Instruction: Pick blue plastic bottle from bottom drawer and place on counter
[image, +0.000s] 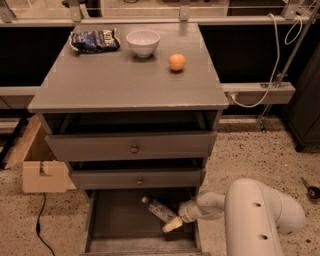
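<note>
The blue plastic bottle (159, 208) lies on its side in the open bottom drawer (120, 220), white cap pointing up-left, near the drawer's right half. My gripper (172, 224) reaches in from the right on the white arm (255, 215), its pale fingertip right at the bottle's lower end. The counter (125, 75) is the grey cabinet top above.
On the counter stand a dark blue snack bag (93, 40), a white bowl (143, 42) and an orange (176, 62). Two upper drawers with knobs (134, 148) stand slightly ajar. A cardboard box (40, 167) sits on the floor at the left. Cables hang at the right.
</note>
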